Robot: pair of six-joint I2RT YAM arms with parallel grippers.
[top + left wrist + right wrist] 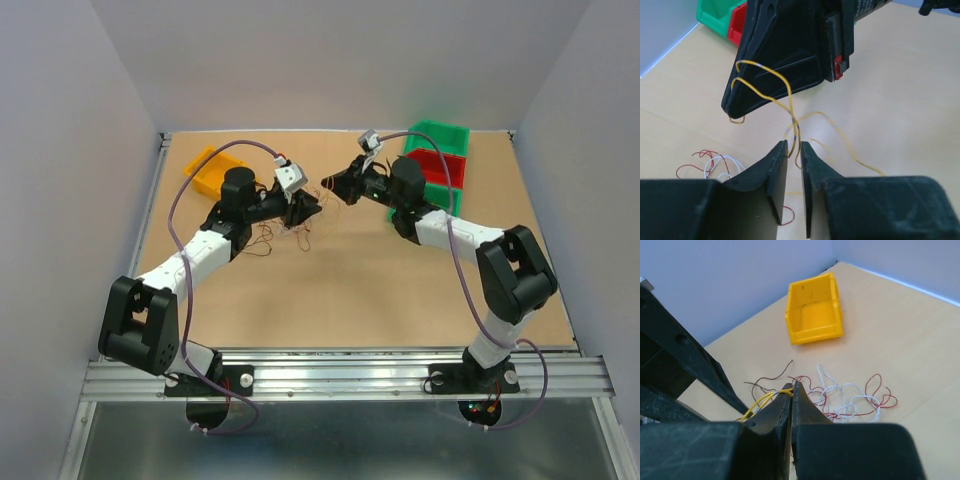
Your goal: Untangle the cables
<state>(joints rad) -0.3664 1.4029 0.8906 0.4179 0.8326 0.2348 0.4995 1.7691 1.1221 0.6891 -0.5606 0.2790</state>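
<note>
On the tan table [350, 300] under lilac walls, the overhead view gives us only faint cables [264, 239] between the arms, right of the yellow bin [207, 170]; the right wrist view shows us red and white loops lying just short of that bin. The right gripper [792, 387] is pinched tight on a yellow cable [762, 398], while the left gripper [795, 147] stands barely parted, that cable threading its narrow gap.

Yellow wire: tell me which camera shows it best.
The left wrist view: the yellow wire loops from the right tool down between the left tool's fingers. The right wrist view shows only a short stretch at its shut tool. From the top it shows only faintly.
</note>
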